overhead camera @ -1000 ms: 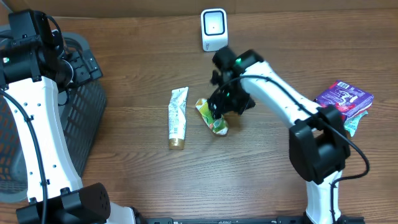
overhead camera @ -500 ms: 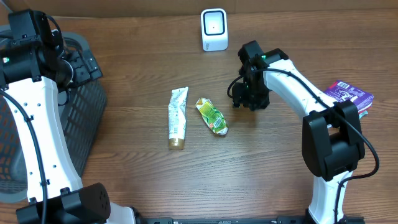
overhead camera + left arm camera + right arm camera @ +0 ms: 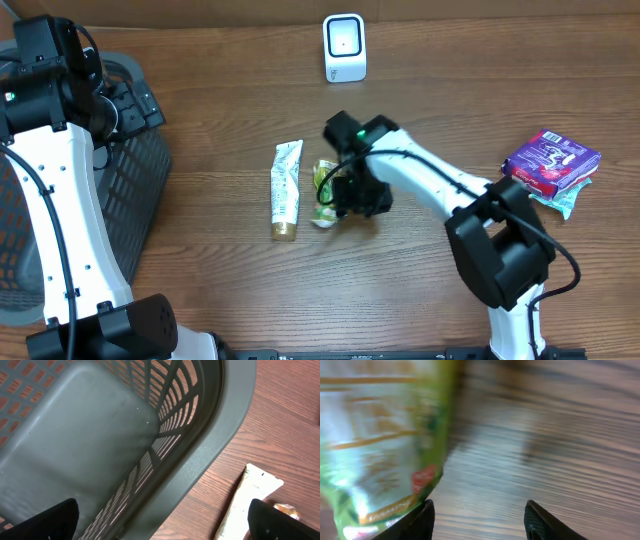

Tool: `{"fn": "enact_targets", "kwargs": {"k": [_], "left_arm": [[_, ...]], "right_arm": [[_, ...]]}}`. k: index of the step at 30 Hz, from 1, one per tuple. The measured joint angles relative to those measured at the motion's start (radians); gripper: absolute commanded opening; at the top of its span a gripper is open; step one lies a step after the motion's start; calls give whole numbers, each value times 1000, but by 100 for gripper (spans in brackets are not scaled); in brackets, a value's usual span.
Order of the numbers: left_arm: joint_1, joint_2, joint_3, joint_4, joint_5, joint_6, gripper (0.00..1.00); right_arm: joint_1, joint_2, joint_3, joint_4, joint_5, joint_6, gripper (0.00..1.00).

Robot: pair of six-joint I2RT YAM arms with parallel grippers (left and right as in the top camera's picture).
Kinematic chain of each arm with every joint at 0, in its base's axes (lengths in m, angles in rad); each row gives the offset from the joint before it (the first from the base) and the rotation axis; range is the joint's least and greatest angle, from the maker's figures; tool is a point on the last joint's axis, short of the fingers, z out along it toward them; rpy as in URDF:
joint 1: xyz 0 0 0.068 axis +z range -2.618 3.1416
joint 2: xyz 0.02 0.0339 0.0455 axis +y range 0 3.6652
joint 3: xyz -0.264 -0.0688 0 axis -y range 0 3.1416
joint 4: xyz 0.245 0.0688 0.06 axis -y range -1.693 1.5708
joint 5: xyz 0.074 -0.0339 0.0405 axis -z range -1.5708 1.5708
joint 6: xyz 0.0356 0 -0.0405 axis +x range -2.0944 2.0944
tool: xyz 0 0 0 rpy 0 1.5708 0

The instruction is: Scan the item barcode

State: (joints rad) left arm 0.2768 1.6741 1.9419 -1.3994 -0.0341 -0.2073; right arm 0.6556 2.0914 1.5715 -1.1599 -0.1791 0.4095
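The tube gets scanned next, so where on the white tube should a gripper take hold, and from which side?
Probably from straight above, pinching the white tube across its narrow width, nearer the gold cap. It lies flat on the table, so only its long edges give opposing faces. Mind the green packet close beside it.

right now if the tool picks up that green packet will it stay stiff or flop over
Probably floppy: the green packet looks creased and crumpled, so it would likely sag from a pinch. Likely light, being a thin flat sachet. Its glossy film, shiny in the right wrist view, may slip.
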Motion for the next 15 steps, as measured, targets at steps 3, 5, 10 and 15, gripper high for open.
{"fn": "enact_targets", "kwargs": {"k": [3,5,10,15], "left_arm": [[0,0,0,0,0,0,100],[0,0,0,0,0,0,100],[0,0,0,0,0,0,100],[0,0,0,0,0,0,100]], "right_arm": [[62,0,-2,83,-24,8,69],[91,0,-2,126,-33,16,78],[120,0,-3,229,-45,51,80],[58,0,-7,380,-40,-20,79]]}}
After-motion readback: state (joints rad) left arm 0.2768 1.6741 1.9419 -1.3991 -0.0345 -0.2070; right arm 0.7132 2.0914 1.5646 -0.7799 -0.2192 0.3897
